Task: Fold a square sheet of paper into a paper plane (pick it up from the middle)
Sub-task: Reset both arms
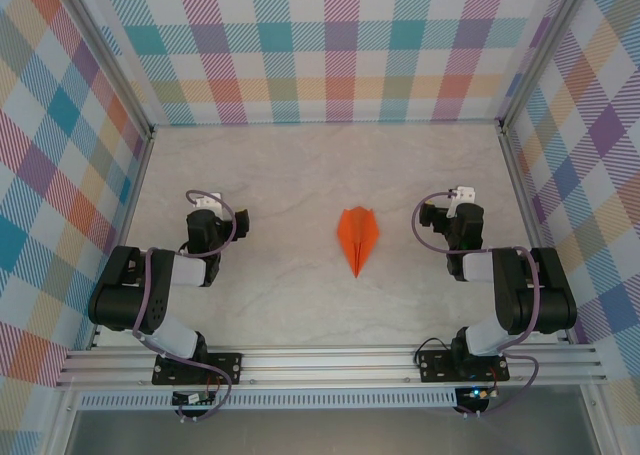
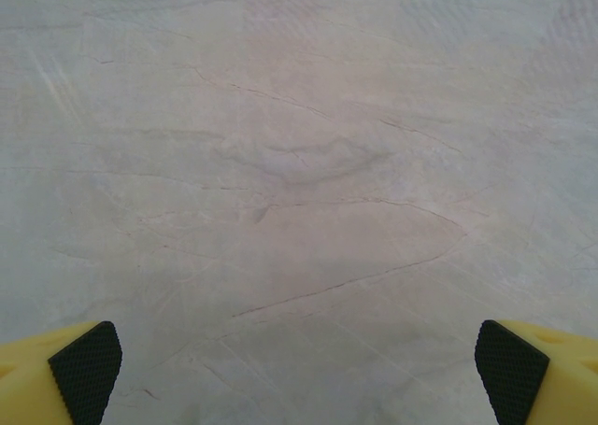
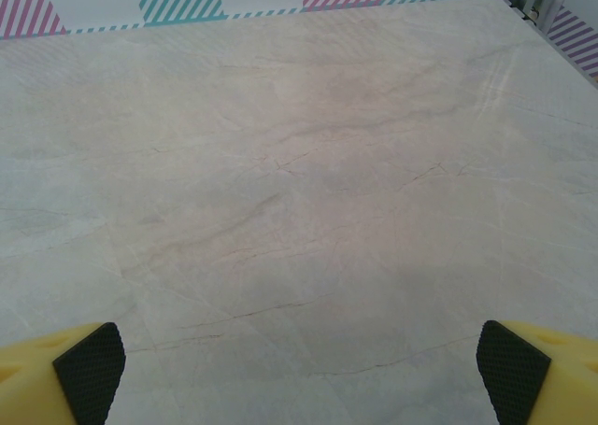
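Note:
The orange paper plane (image 1: 358,237) lies flat mid-table in the top view, a narrow dart with a centre crease, its point toward the near edge. My left gripper (image 1: 205,203) rests to its left and my right gripper (image 1: 460,197) to its right, both well apart from it. In the left wrist view the left gripper (image 2: 299,374) is open, its yellow fingers with black pads (image 2: 86,369) spread to the frame corners over bare table. The right gripper (image 3: 301,374) in the right wrist view is likewise open, its pads (image 3: 91,367) wide apart with nothing between.
A pale marbled table (image 1: 300,175) is walled by plaid panels at the back (image 1: 330,45) and both sides. Metal posts (image 1: 150,135) stand at the back corners. An aluminium rail (image 1: 330,365) carrying the arm bases runs along the near edge.

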